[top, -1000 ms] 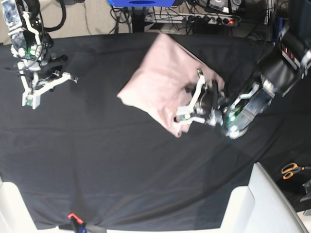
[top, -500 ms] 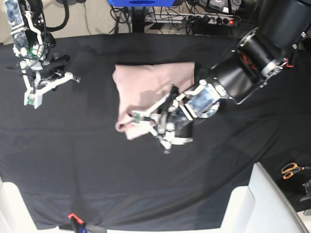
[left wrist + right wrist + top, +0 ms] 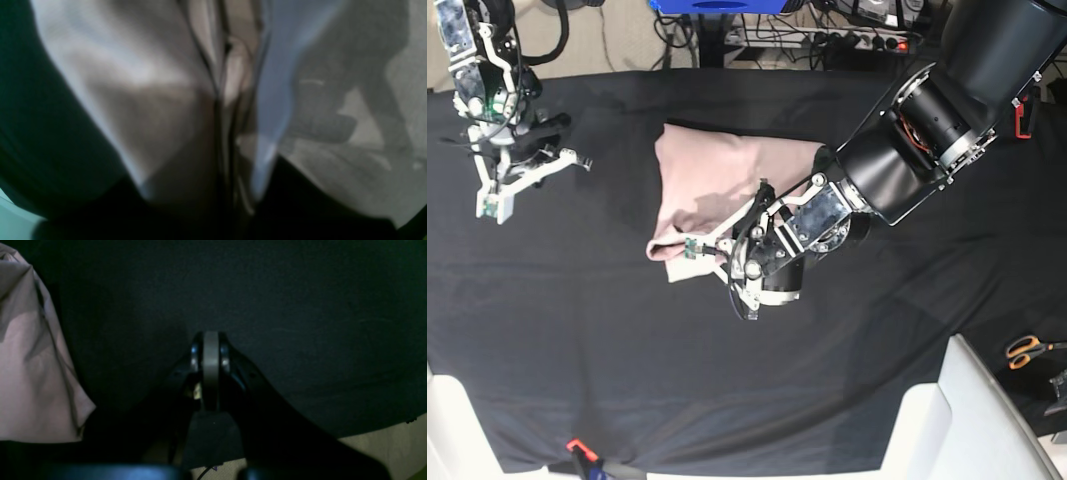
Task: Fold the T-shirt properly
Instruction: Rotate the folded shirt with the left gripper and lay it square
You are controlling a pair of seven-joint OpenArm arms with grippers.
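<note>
The pale pink T-shirt (image 3: 717, 180) lies folded into a rough rectangle on the black cloth (image 3: 607, 340), left of centre. My left gripper (image 3: 699, 248) is at its front left corner, shut on the shirt's edge, which is pulled out to the left. In the left wrist view blurred pink folds (image 3: 140, 86) fill the frame and run into the jaws. My right gripper (image 3: 491, 205) hangs at the far left, apart from the shirt. In the right wrist view it (image 3: 210, 340) is shut and empty above the black cloth, with the shirt (image 3: 30, 366) at the left edge.
Scissors with orange handles (image 3: 1027, 350) lie at the right edge. A white surface (image 3: 957, 420) sits at the front right. Cables and a power strip (image 3: 867, 40) run along the back. A small red clip (image 3: 577, 446) is on the cloth's front edge.
My left arm has swung leftwards with the shirt's edge in its jaws. The shirt turned from a diagonal lie to a squarer one and shifted left. The right arm has barely moved.
</note>
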